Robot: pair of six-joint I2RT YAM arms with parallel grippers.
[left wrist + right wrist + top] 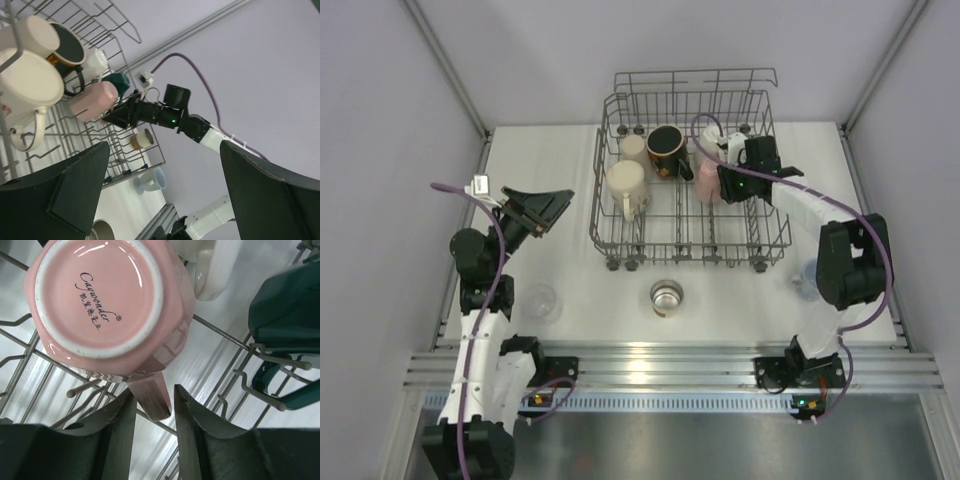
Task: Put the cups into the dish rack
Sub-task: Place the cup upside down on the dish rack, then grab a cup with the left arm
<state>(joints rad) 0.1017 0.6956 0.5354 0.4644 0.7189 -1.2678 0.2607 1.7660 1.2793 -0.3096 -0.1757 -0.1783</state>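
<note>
The dish rack (610, 225) stands at the back middle. It holds a cream mug (625, 186), a small cream cup (633, 147), a black mug (666, 148) and a pink mug (708, 180). My right gripper (724, 186) is inside the rack. In the right wrist view its jaws (155, 390) stand narrowly open around the handle of the upturned pink mug (100, 295), which rests on the tines; a thin gap shows at the right finger. A dark green cup (285, 305) lies beside it. My left gripper (546, 206) is wide open and empty, left of the rack.
A steel cup (666, 297) stands on the table in front of the rack. A clear cup (542, 301) is near my left arm. A pale cup (150, 181) stands by my right arm's elbow. A brown-banded cup (141, 139) is under my right arm.
</note>
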